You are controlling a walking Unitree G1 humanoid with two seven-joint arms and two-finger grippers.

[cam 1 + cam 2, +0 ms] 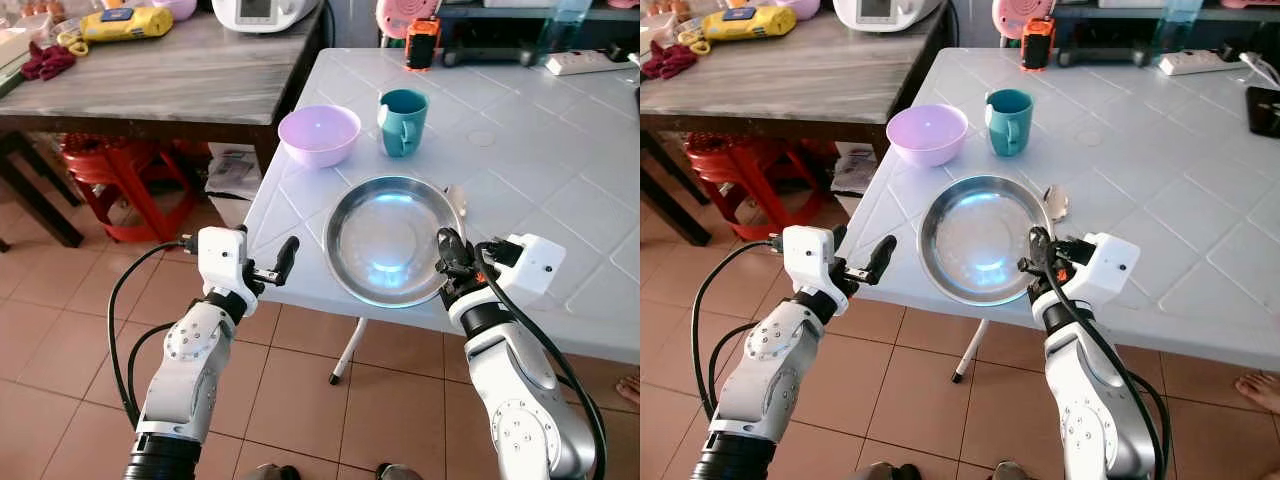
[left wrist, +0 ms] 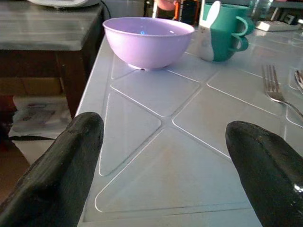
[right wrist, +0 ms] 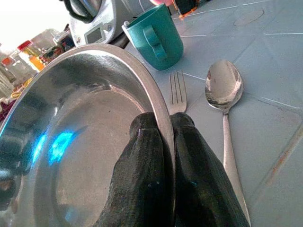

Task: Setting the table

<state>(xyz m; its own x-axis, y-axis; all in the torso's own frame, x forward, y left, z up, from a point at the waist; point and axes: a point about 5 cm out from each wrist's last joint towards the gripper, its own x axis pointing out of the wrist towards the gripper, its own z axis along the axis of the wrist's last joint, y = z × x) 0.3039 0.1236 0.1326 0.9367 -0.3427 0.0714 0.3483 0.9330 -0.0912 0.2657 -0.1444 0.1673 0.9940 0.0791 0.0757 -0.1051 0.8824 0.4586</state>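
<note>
Two tables (image 1: 560, 170) on terracotta floor tiles (image 1: 60, 300)

Silver plate (image 1: 385, 240), lilac bowl (image 1: 319, 135), teal mug (image 1: 402, 121), white triangle-patterned table (image 1: 560, 180), black end effector fingers (image 3: 147, 175).

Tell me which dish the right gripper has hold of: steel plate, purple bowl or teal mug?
The steel plate: the right gripper pinches its right rim. The purple bowl and teal mug stand untouched farther back.

You see a white table (image 1: 560, 170); held above it a steel plate (image 1: 385, 240), behind the plate a purple bowl (image 1: 319, 134) and a teal mug (image 1: 402, 121), beside the plate a fork (image 3: 177, 92) and a spoon (image 3: 224, 90).
</note>
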